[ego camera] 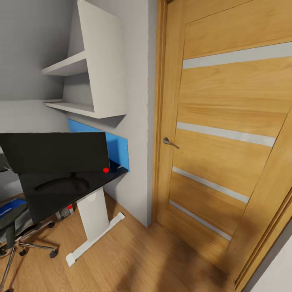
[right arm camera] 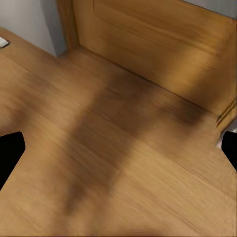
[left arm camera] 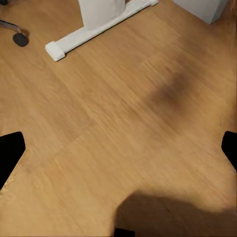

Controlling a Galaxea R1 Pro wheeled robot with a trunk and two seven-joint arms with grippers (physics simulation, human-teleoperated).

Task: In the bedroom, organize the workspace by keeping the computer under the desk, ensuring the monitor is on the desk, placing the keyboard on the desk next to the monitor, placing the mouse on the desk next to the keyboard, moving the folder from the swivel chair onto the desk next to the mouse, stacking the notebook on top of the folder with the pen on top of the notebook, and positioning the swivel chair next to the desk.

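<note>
The black monitor (ego camera: 56, 152) stands on the dark desk (ego camera: 87, 188) at the left of the head view. The desk's white leg and foot (ego camera: 94, 221) rest on the wood floor. Left of the desk is the swivel chair (ego camera: 18, 233), with the blue folder (ego camera: 9, 208) lying on its seat. A small grey object with a red spot (ego camera: 66, 211) sits under the desk. My left gripper (left arm camera: 118, 150) hangs open over bare floor, near the desk foot (left arm camera: 94, 29) and a chair caster (left arm camera: 19, 38). My right gripper (right arm camera: 118, 150) is open above the floor by the door (right arm camera: 158, 39).
A closed wooden door (ego camera: 227, 134) with a lever handle (ego camera: 169, 142) takes up the right side. White wall shelves (ego camera: 85, 77) hang above the desk, and a blue panel (ego camera: 117, 148) lies behind it. A grey wall corner (ego camera: 140, 162) juts out between desk and door.
</note>
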